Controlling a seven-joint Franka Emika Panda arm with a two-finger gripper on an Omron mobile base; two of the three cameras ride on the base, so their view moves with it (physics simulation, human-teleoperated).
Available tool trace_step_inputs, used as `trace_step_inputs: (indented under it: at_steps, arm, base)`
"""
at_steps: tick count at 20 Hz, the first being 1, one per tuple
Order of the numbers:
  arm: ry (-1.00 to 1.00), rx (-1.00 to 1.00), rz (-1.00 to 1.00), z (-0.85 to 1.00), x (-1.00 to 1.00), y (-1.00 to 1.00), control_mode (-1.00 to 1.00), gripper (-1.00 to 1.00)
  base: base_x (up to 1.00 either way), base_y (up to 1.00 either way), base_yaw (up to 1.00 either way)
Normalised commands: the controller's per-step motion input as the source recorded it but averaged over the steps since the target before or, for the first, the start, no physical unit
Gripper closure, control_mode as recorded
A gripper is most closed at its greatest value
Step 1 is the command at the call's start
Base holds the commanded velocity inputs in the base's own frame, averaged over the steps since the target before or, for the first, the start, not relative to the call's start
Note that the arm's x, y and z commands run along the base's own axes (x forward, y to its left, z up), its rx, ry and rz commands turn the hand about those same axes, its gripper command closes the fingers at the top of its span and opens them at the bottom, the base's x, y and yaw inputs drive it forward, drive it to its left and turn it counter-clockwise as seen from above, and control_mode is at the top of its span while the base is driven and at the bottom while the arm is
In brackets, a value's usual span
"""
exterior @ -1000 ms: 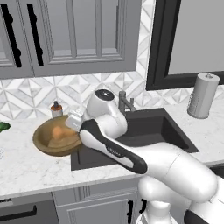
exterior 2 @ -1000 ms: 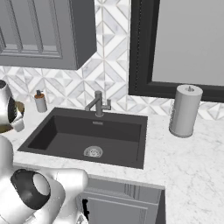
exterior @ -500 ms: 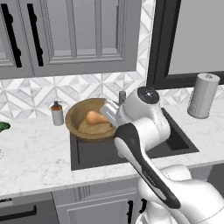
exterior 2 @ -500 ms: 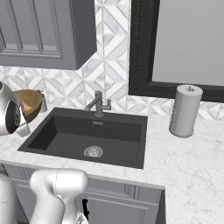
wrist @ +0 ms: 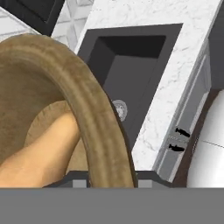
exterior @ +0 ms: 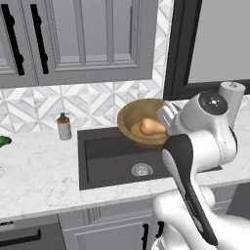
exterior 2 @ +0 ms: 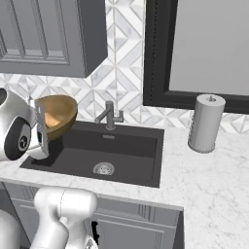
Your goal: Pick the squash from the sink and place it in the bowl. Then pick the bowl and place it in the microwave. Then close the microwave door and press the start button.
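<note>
The wooden bowl (exterior: pixel 139 122) hangs tilted above the dark sink (exterior: pixel 105 158), with my gripper (exterior: pixel 168 121) shut on its right rim. Inside it lies the orange-tan squash (exterior: pixel 152 127). In the right base view the bowl (exterior 2: pixel 61 113) is at the left, over the sink's (exterior 2: pixel 131 151) left end, with the gripper (exterior 2: pixel 40 130) at its near rim. In the hand view the bowl's thick rim (wrist: pixel 89 105) runs between the fingers, and the squash (wrist: pixel 41 153) rests inside at the lower left. The microwave and its door are out of view.
A paper towel roll (exterior 2: pixel 206 124) stands on the marble counter right of the sink. The faucet (exterior 2: pixel 111 115) rises behind the basin, just right of the bowl. A soap dispenser (exterior: pixel 64 127) stands at the back left. Grey wall cabinets (exterior: pixel 78 39) hang above.
The arm has swung to the right, carrying the bowl with the squash from the counter left of the sink to above the basin. The grip has not changed.
</note>
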Motion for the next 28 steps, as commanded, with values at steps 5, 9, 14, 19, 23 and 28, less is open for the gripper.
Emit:
trace_step_inputs:
  at_steps: [5, 9, 14, 19, 23, 28]
  arm:
    - [0.00, 0.09, -0.28, 0.52, -0.19, -0.90, -1.00, 1.00]
    - [0.04, 0.17, -0.01, 0.23, -0.21, -0.85, -1.00, 1.00]
    - [0.05, 0.11, 0.02, 0.07, -0.02, -0.59, -1.00, 1.00]
    - [0.00, 0.00, -0.06, 0.15, 0.03, 0.01, -1.00, 1.00]
    - [0.00, 0.00, -0.06, 0.27, -0.02, 0.09, -1.00, 1.00]
    - [0.01, -0.05, -0.03, 0.47, -0.05, 0.19, -1.00, 1.00]
  base:
    - [0.00, 0.00, 0.00]
    - [0.00, 0.00, 0.00]
    - [0.00, 0.00, 0.00]
    - [0.00, 0.00, 0.00]
    - [0.00, 0.00, 0.00]
    - [0.00, 0.00, 0.00]
